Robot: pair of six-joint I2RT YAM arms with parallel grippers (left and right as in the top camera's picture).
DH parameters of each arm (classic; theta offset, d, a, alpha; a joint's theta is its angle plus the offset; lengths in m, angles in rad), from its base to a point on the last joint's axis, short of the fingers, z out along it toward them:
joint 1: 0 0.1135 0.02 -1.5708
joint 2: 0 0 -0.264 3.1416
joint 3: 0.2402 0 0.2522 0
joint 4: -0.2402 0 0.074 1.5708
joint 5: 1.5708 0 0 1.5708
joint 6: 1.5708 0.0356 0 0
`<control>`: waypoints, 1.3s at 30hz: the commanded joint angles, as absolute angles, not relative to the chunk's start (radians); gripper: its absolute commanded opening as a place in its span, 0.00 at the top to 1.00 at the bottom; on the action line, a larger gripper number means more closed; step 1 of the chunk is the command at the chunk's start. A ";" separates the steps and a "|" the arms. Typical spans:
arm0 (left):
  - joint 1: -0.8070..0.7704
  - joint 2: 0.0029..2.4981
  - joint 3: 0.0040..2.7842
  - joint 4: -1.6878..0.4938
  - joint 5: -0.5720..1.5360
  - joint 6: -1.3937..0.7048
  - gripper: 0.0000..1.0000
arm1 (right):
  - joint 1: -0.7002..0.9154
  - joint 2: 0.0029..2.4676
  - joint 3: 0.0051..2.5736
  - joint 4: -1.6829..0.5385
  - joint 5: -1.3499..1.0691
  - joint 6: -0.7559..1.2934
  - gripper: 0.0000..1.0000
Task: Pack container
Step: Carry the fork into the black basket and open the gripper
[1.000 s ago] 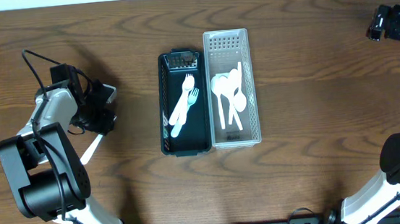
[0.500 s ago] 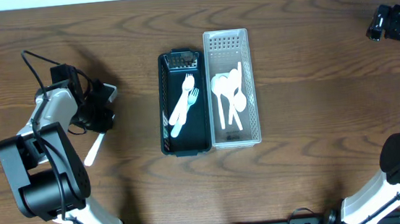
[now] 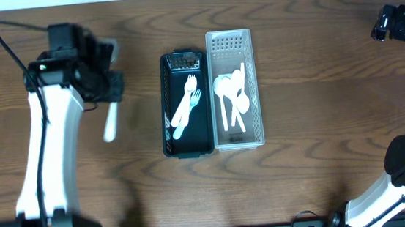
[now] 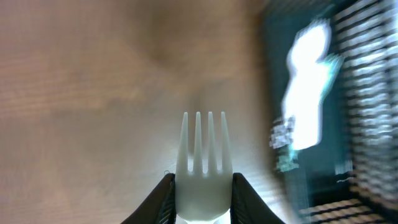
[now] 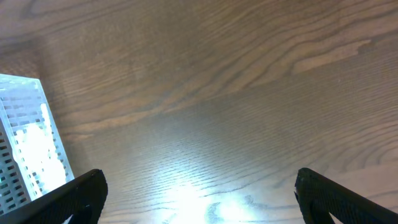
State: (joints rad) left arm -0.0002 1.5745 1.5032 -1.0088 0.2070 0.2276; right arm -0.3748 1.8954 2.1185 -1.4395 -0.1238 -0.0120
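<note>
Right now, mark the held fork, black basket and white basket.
held fork (image 4: 202,168): left wrist view, tine base.
black basket (image 3: 182,59): overhead view, far end wall.
white basket (image 3: 229,43): overhead view, far end wall.

- White plastic fork (image 4: 203,160) pinched at the neck by the left end effector (image 4: 202,188); four tines point toward the top of the frame.
- Two dark fingers (image 4: 163,198) press on either side of the fork at the bottom edge; the handle is out of view.
- Brown wood-grain bench (image 4: 81,93) below, soft focus.
- Dark slatted container (image 4: 351,130) at right, heavily blurred.
- Blurred white shape (image 4: 305,93) inside it; cannot identify.
</note>
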 commanded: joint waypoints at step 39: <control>-0.327 1.923 1.575 -0.918 0.217 -0.176 0.47 | -0.361 1.888 2.119 -1.446 -0.141 -0.031 0.01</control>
State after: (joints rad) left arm -0.3237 1.9911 1.5597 -0.9176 0.2142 -0.2432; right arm -0.3744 1.8954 2.1185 -1.4498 -0.1280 -0.0124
